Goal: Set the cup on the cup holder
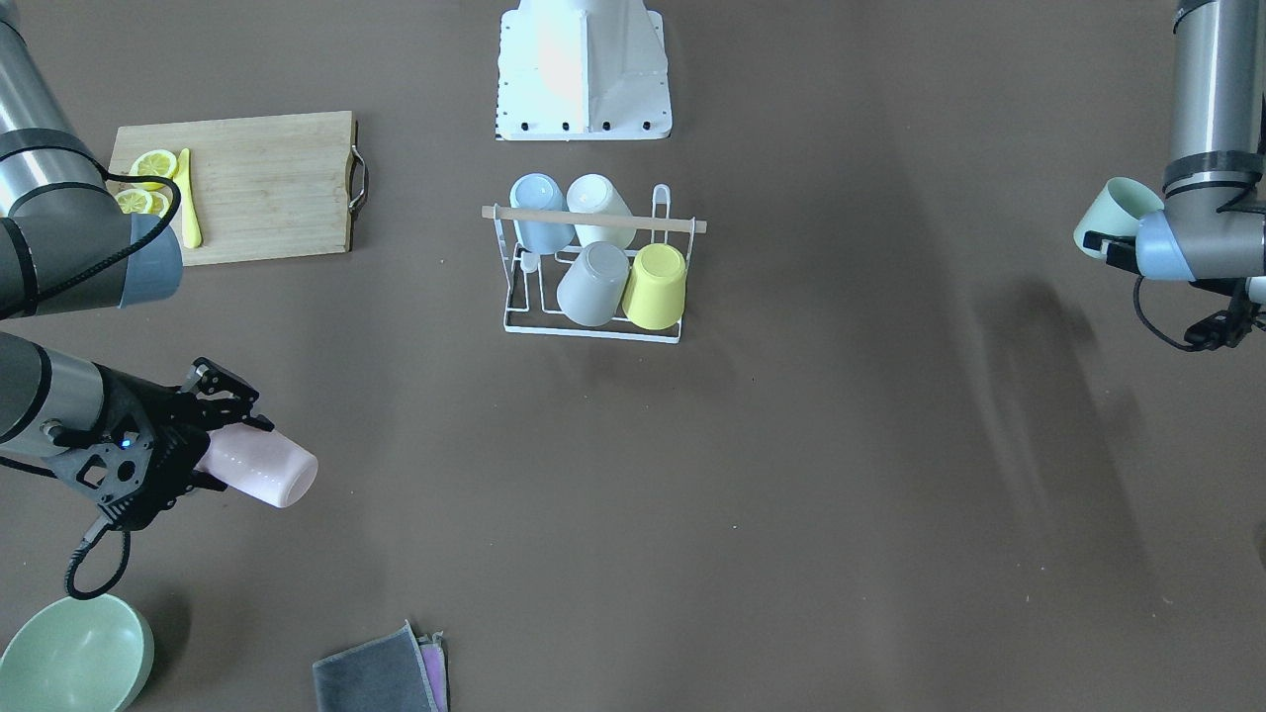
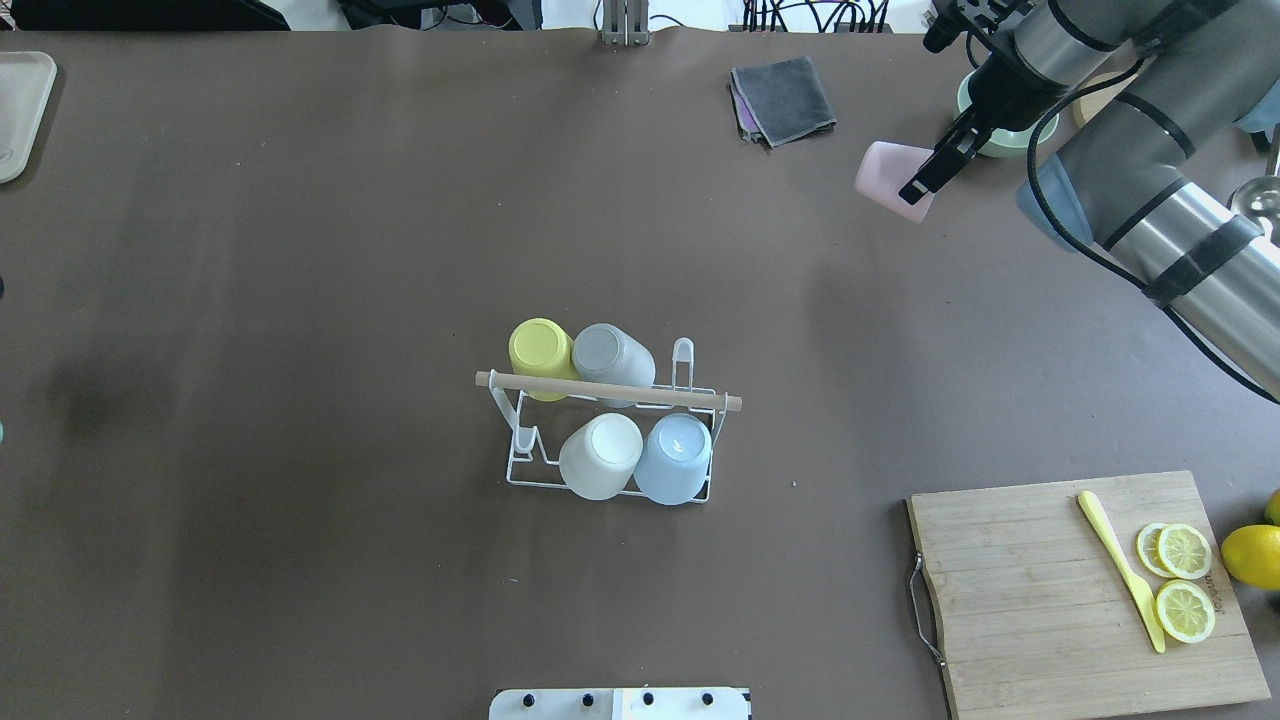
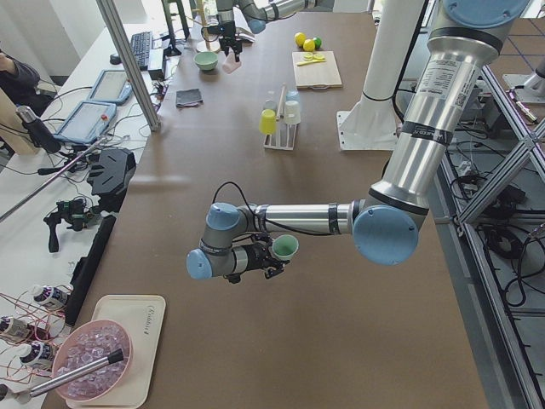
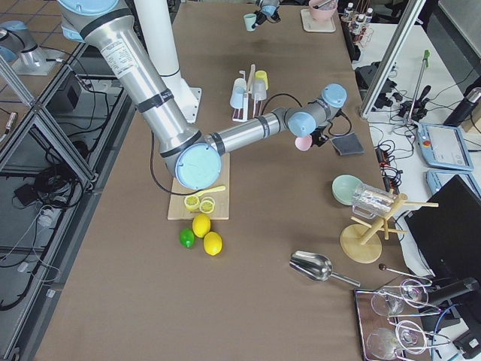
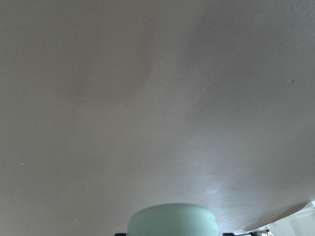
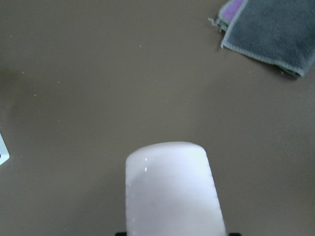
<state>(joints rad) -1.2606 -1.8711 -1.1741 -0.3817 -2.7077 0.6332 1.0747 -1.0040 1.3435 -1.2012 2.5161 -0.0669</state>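
The cup holder (image 1: 682,226) (image 2: 500,381), a white wire rack with a wooden rod on top, stands mid-table. It carries a yellow, a grey, a white and a blue cup upside down. My right gripper (image 1: 240,453) (image 2: 925,176) hovers far from the rack, near the cloth side of the table. It is shut on a pink cup (image 1: 262,470) (image 2: 893,180) (image 6: 172,189) held sideways. At the opposite end, my left gripper (image 1: 1108,239) is shut on a pale green cup (image 1: 1113,210) (image 3: 286,247) (image 5: 172,219) above bare table.
A wooden cutting board (image 1: 257,183) (image 2: 1030,590) bears lemon slices and a yellow knife. A green bowl (image 1: 74,658) and a folded grey cloth (image 1: 381,677) (image 2: 785,95) lie near the right gripper. The robot base (image 1: 584,69) stands behind the rack.
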